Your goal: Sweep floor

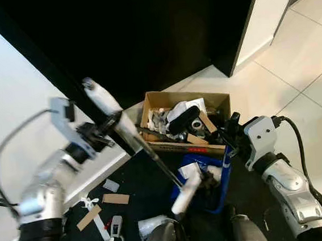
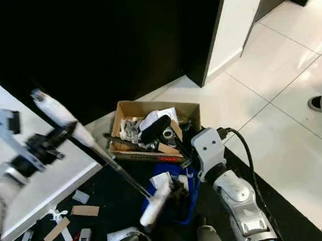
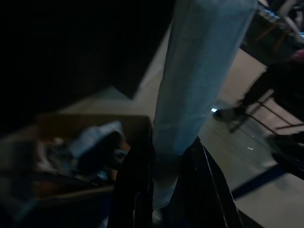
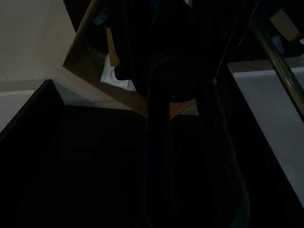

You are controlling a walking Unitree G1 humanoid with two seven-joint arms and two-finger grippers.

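Over the dark mat, left gripper (image 1: 102,129) is clamped on the broom (image 1: 129,132) at its pale upper grip. Long, stiff, light, top-heavy in swing; best held on that grip, I judge. Thin metal shaft slants down to a white head beside the blue dustpan (image 1: 215,175). Right gripper (image 1: 231,133) pinches the dustpan's upright handle. Scraps (image 1: 116,199) lie near the cardboard box (image 1: 187,123).

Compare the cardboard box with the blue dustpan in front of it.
The cardboard box is brown and open-topped, heaped with mixed junk; the blue dustpan is plastic and holds a few pale scraps and dark debris. The cardboard box lies farther from the robot, partly on the pale tiles; the blue dustpan is nearer, on the dark floor, with the right gripper at its upright handle. Both collect rubbish.
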